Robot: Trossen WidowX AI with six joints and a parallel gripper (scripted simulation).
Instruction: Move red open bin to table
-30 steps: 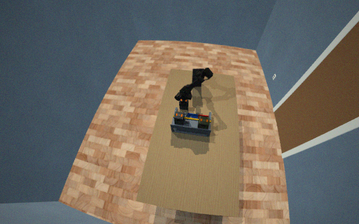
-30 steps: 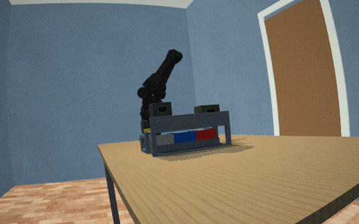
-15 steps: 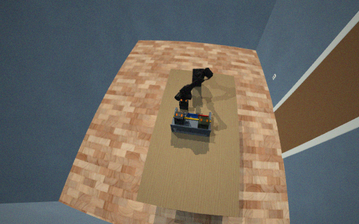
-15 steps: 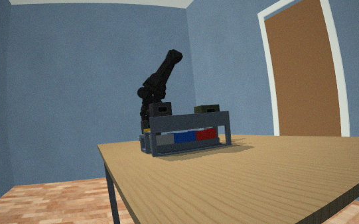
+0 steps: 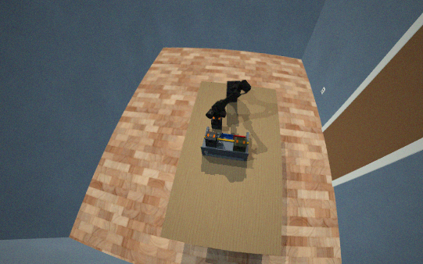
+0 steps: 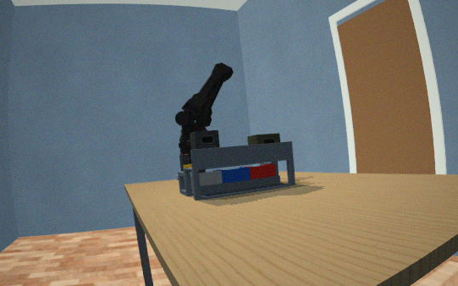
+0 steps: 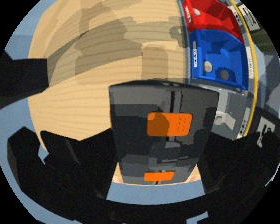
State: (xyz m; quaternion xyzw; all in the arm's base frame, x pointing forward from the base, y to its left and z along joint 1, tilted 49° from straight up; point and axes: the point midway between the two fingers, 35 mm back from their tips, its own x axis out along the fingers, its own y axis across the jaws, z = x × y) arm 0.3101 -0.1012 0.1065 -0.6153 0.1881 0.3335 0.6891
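Note:
The red open bin [image 6: 262, 171] [image 7: 207, 11] sits in the lower level of the grey shelf [image 5: 224, 153] [image 6: 241, 154], at the end farthest from my gripper; in the top view only the red bin's rim [image 5: 240, 136] shows. A blue bin [image 6: 235, 174] [image 7: 217, 56] and a grey bin [image 6: 210, 178] sit beside it. My gripper [image 5: 216, 126] [image 7: 157, 127] is behind the shelf's other end, shut on a dark grey box with orange marks [image 7: 165, 106]. It is well apart from the red bin.
A dark grey box [image 5: 211, 140] [image 6: 204, 140] and an olive box [image 5: 241, 144] [image 6: 263, 139] stand on top of the shelf. The shelf stands on the tan table [image 5: 227, 203] [image 6: 313, 228], near the arm's base. A door is in the right wall.

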